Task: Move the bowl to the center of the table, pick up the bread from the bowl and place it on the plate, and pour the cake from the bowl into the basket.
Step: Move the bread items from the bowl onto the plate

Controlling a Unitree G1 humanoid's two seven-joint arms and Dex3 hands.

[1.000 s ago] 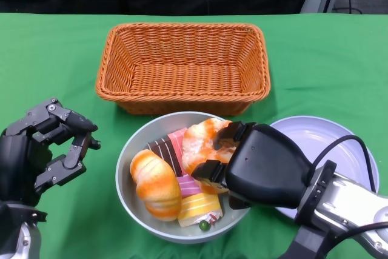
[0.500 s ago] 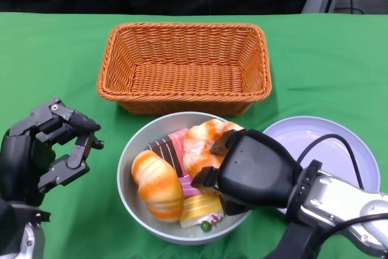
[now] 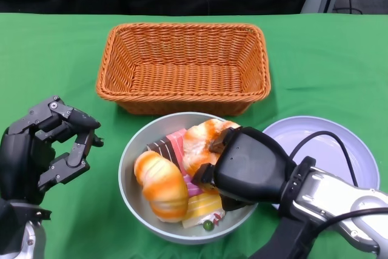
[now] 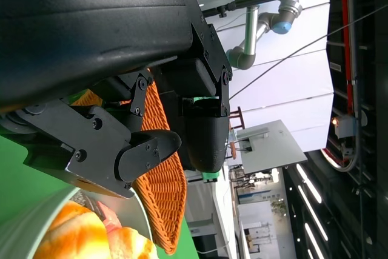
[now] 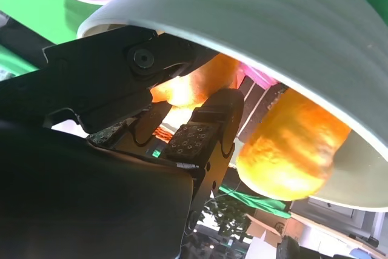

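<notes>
The grey bowl (image 3: 130, 150) stands in front of the basket (image 3: 182, 65), holding two orange bread rolls and several cake slices (image 3: 163, 148). My right hand (image 3: 248, 165) reaches into the bowl from the right, and its fingers are still open at the glazed bread (image 3: 197, 141). The right wrist view shows that bread (image 5: 200, 83) between the fingers (image 5: 200, 137), under the bowl's wall (image 5: 254, 22). The other roll (image 3: 160, 183) lies at the bowl's left side. My left hand (image 3: 42, 150) hovers left of the bowl with bent, parted fingers and holds nothing.
The pale plate (image 3: 327, 144) lies right of the bowl, partly behind my right forearm. The wicker basket has nothing in it and sits close behind the bowl. Green cloth covers the table.
My right hand has pushed further left into the bowl and over the glazed bread. The left roll and the bowl have shifted slightly. My left hand has stayed put.
</notes>
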